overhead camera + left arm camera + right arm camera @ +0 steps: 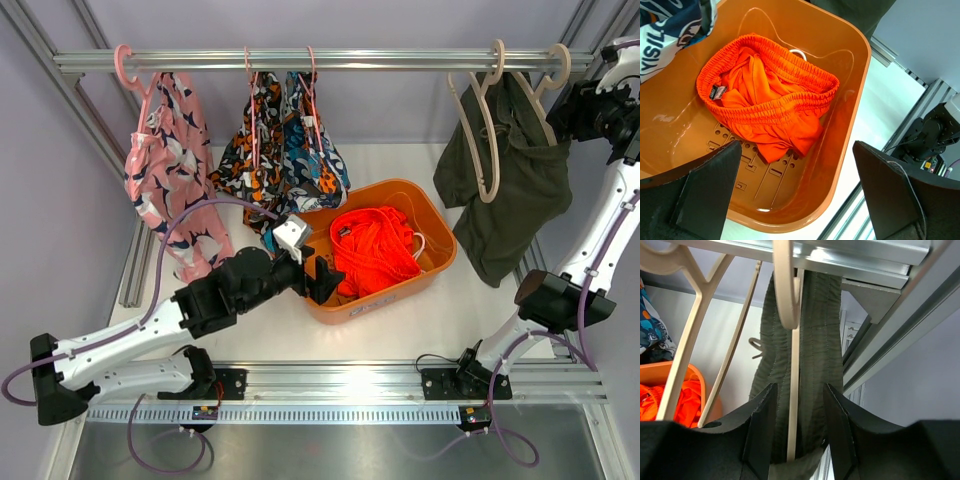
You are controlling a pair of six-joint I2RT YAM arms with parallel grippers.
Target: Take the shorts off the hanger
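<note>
Olive shorts (510,200) hang on a beige hanger (487,150) over the counter's (480,310) far right corner. The right claw (799,387) straddles both, grip unclear. Left claw (797,145) gapes wide above an orange bin (440,235) holding orange-red shorts (375,250) mid-counter.

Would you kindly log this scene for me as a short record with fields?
rail: pink shorts, two darker printed shorts and green shorts hang on hangers
bin: holds orange shorts, no hanger
left fingers: open, over the bin
right fingers: either side of the green shorts and a beige hanger; grip unclear
</note>
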